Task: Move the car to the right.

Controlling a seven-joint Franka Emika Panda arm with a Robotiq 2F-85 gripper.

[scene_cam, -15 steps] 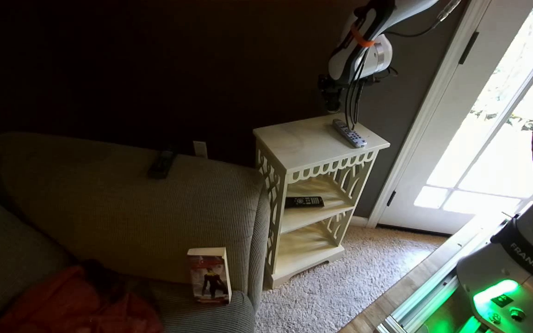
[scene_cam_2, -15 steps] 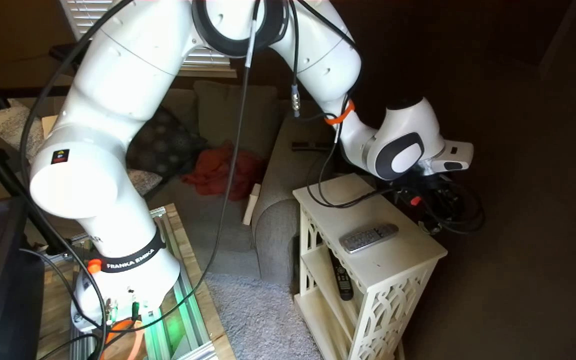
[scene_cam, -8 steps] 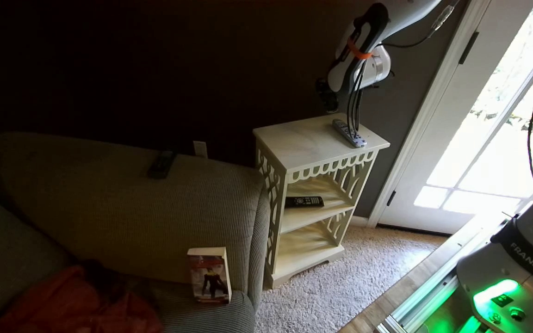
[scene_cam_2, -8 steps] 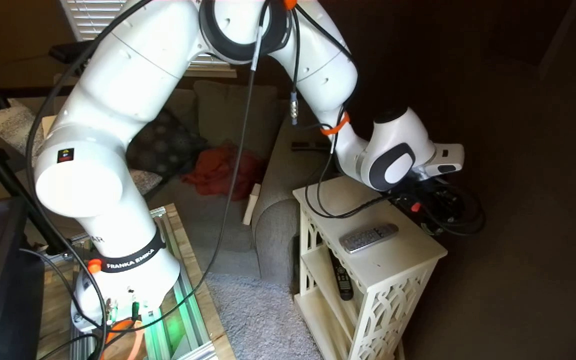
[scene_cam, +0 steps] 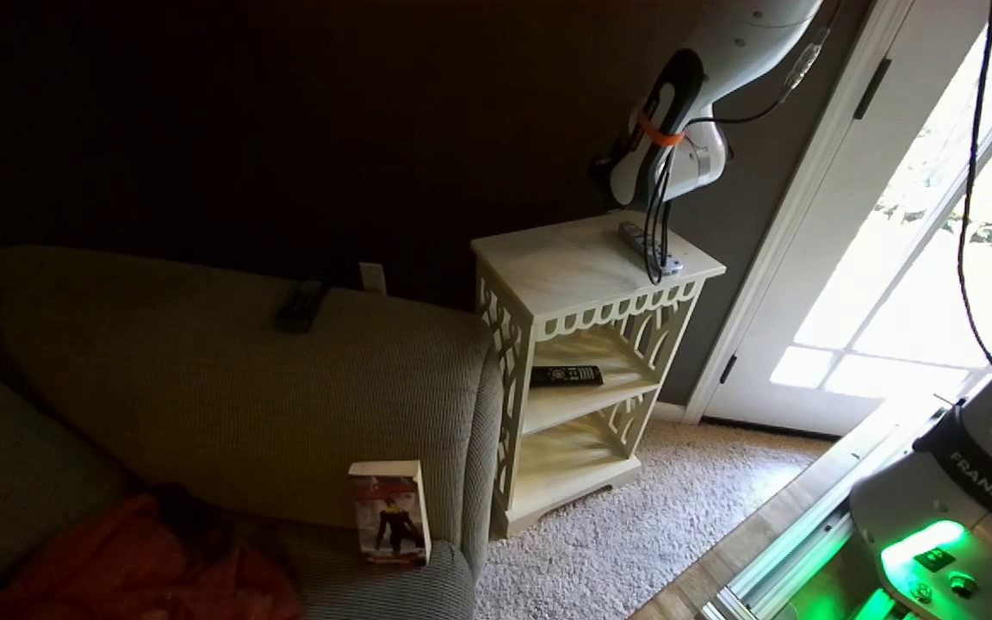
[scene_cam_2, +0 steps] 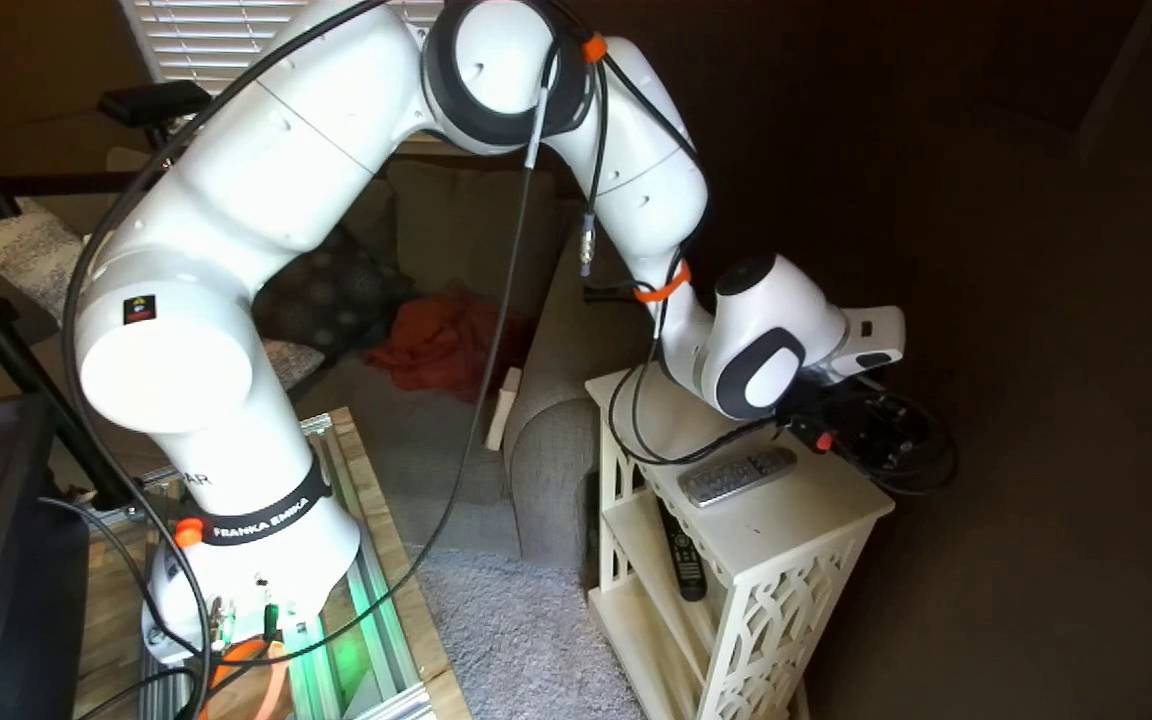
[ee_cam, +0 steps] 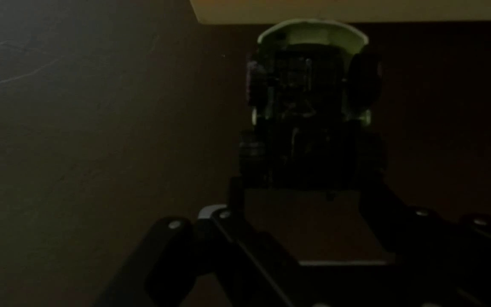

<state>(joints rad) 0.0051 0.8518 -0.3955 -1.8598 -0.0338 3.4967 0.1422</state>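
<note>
The small dark toy car [ee_cam: 307, 115] fills the middle of the wrist view, its dark underside and wheels facing the camera and its pale greenish end pointing up the picture. My gripper [ee_cam: 305, 187] has its two fingers against the sides of the car's lower end, holding it. The cream tabletop [ee_cam: 356, 10] shows at the top of the wrist view, just beyond the car. In an exterior view the gripper [scene_cam_2: 861, 430] is dark, beside the far edge of the cream stand [scene_cam_2: 766, 540]; I cannot make out the car there. The arm mostly hides the gripper [scene_cam: 604, 176] in an exterior view.
A grey remote [scene_cam_2: 736, 477] lies on the tabletop, also seen in an exterior view [scene_cam: 672, 265], with arm cables hanging over it. A black remote [scene_cam: 567, 375] lies on the shelf below. A couch [scene_cam: 246, 370] stands beside the stand. A dark wall is behind.
The arm has come down in both exterior views, bringing the wrist closer to the tabletop. The hanging cables now reach lower across the grey remote. The remotes have not moved.
</note>
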